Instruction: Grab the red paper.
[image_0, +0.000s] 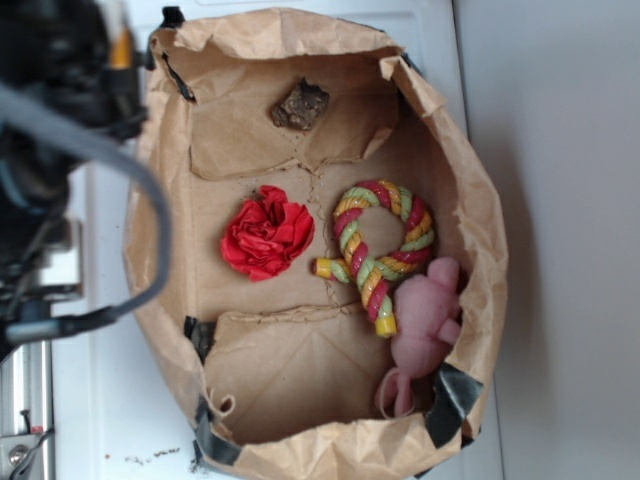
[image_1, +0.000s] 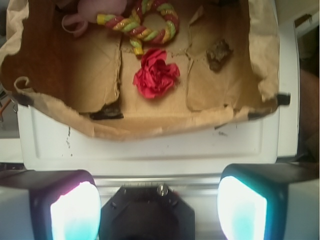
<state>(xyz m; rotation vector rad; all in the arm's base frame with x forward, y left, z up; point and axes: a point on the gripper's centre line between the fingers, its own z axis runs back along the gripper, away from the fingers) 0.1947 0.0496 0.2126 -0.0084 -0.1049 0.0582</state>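
**Red paper wad sits untouched in open bag as gripper hangs back**

A white tabletop (image_0: 110, 420) carries a wide-mouthed brown paper bag (image_0: 470, 190), its rim torn down and rolled and its corners patched with black tape, seen from above in the exterior view. The wrist view shows the same bag with its near wall (image_1: 150, 122) crumpled along the table's edge.

The gripper (image_1: 159, 207) hangs outside the bag, over the white surface, its two fingers (image_1: 75, 212) spread wide with nothing between them; their pads glow pale in the wrist camera's light. In the exterior view only dark, blurred parts of the arm (image_0: 50, 110) and a grey cable (image_0: 150, 230) show at the left edge.

Inside the bag, a twisted rope toy (image_0: 385, 250) in red, yellow and green forms a loop with crossed tails. A pink plush toy (image_0: 425, 320) lies against the rope's tail, near the bag's wall.

The red paper (image_0: 267, 232), a bright crumpled wad with rose-like ruffles, rests on the bag's floor near the middle, just beside the rope toy but apart from it, well clear of the gripper.

A small brown crumpled scrap (image_0: 299, 106) lies alone at the far end of the floor from the plush.
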